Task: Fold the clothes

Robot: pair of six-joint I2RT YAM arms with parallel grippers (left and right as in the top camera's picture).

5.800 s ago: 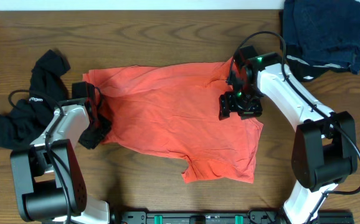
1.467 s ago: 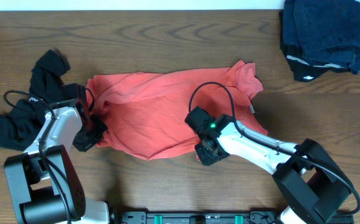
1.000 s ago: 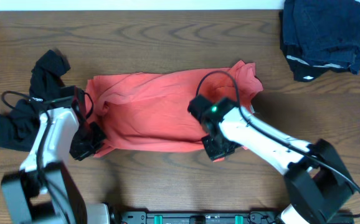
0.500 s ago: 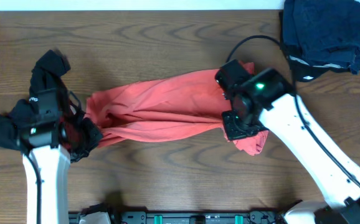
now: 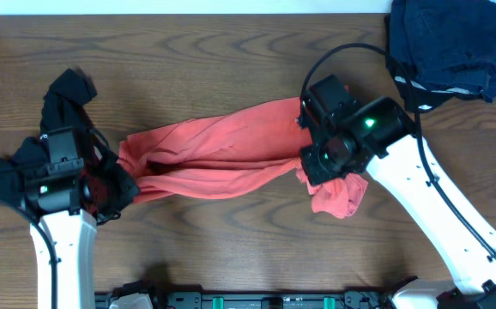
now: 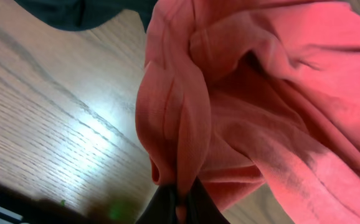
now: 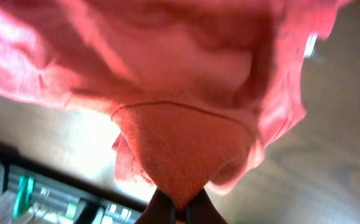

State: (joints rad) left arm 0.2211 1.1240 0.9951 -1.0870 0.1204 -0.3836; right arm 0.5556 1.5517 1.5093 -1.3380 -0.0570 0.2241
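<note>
The coral-red T-shirt (image 5: 214,150) hangs bunched into a long band between my two grippers, above the wooden table. My left gripper (image 5: 117,184) is shut on its left end, and the left wrist view shows a fold of the red shirt (image 6: 230,93) pinched between the dark fingertips of the left gripper (image 6: 180,208). My right gripper (image 5: 311,168) is shut on the right end, with a flap drooping below it. In the right wrist view the ribbed red cloth (image 7: 186,143) runs into the closed right gripper (image 7: 177,213). The black garment (image 5: 63,96) lies crumpled at far left.
A pile of dark navy cloth (image 5: 445,43) sits at the back right corner. A black rail with green parts (image 5: 274,300) runs along the table's front edge. The black garment's lower lump (image 5: 3,178) lies beside my left arm.
Both arms have risen with the shirt. It went from lying spread on the table to hanging as a stretched band. My right gripper moved mainly upward.
</note>
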